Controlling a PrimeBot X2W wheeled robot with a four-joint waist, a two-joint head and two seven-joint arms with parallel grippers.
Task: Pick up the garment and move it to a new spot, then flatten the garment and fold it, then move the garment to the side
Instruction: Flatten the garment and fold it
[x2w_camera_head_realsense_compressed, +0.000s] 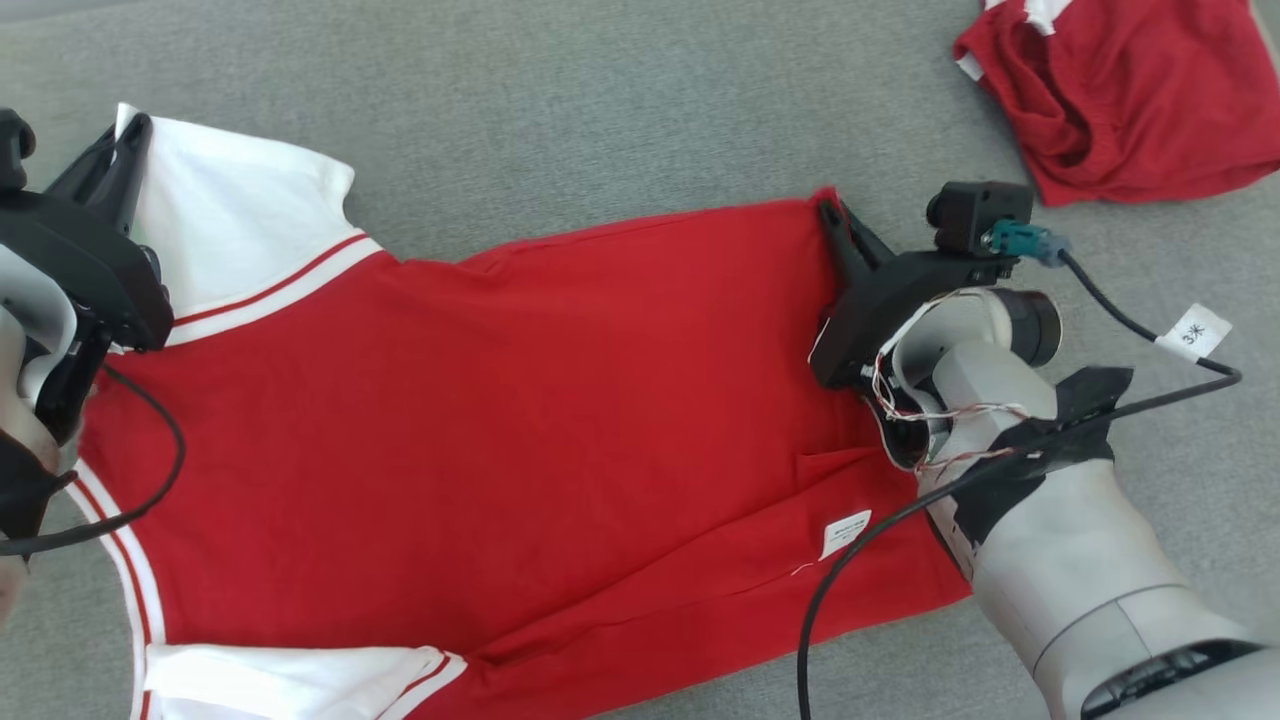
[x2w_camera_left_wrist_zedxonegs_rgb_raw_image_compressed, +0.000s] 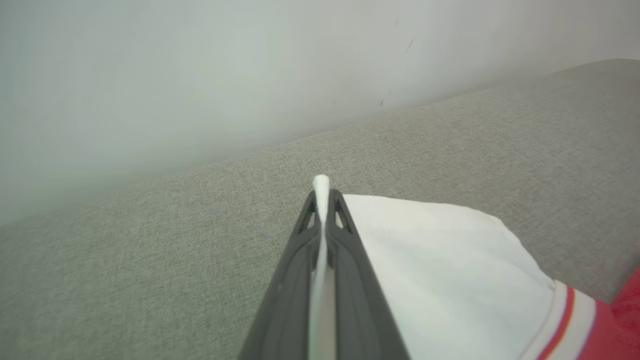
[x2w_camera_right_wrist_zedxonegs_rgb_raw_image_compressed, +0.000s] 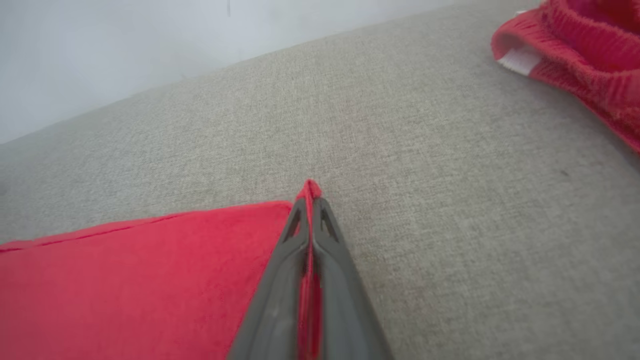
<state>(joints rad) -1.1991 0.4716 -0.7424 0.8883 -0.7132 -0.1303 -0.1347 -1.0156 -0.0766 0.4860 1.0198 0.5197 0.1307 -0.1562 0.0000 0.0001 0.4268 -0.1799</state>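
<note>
Bearing unreadable print, a white label (x2w_camera_head_realsense_compressed: 845, 532) lies on the garment (x2w_camera_head_realsense_compressed: 500, 400).

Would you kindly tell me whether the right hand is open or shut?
Shut: the right hand pinches a corner of the shirt, red cloth showing between its closed fingers.

You get bright, even light with faint shadows. The left gripper (x2w_camera_left_wrist_zedxonegs_rgb_raw_image_compressed: 323, 200) blurs near its wrist lens.

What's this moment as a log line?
left gripper: shut on sleeve of red-and-white fabric shirt | right gripper: shut on its hem corner | shirt spread out
</note>
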